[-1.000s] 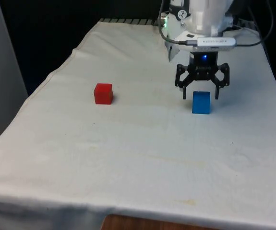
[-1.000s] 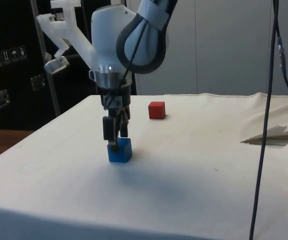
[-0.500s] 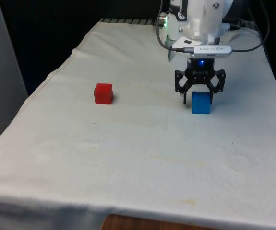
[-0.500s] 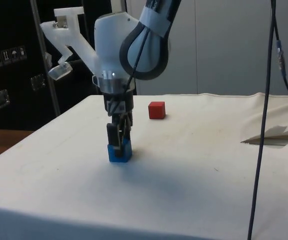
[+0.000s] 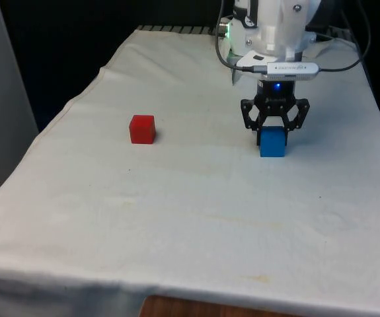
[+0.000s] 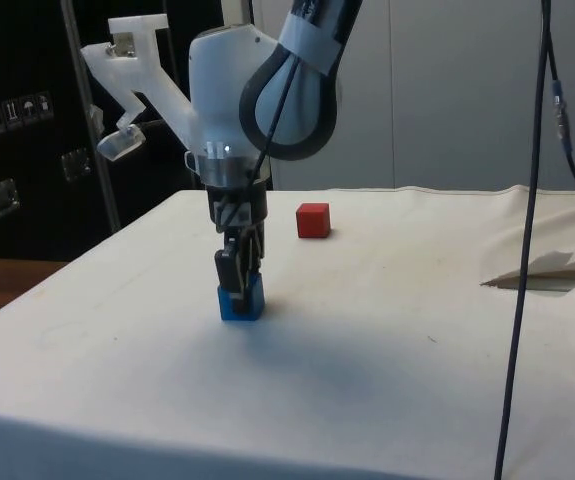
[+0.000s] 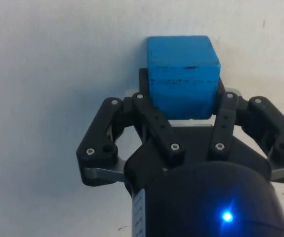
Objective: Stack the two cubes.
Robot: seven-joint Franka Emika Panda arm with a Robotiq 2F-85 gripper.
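With the arm reaching straight down over the cloth, the gripper (image 5: 273,135) sits low on the blue cube (image 5: 272,142), one finger on each side of it. Wrist view: gripper (image 7: 183,94) has both fingers pressed flat against opposite faces of the blue cube (image 7: 182,74), no gap showing on either side, so the jaws are clenched on the cube. Upper edge of the cube looks a bit scuffed there.

Side view: gripper (image 6: 239,290) comes down vertical, fingertips reaching most of the way down the blue cube (image 6: 241,300). Cube's base looks to be on the white cloth (image 6: 387,340); can't tell whether it is a hair off the surface. Cube reads square to the table, not tilted.

Red cube (image 5: 142,129) sits alone on the white cloth (image 5: 176,218), well apart from the blue one. In the front view it's at about 9 o'clock from the blue cube, slightly farther back. In the side view the red cube (image 6: 313,220) lies past the gripper at about 1 o'clock from the blue cube, flat on the cloth, nothing touching it.

Cubes not stacked; both at table level.

A dark cable (image 6: 532,200) hangs down at the side view's right, and the cloth is rucked into a fold (image 6: 552,270) near it
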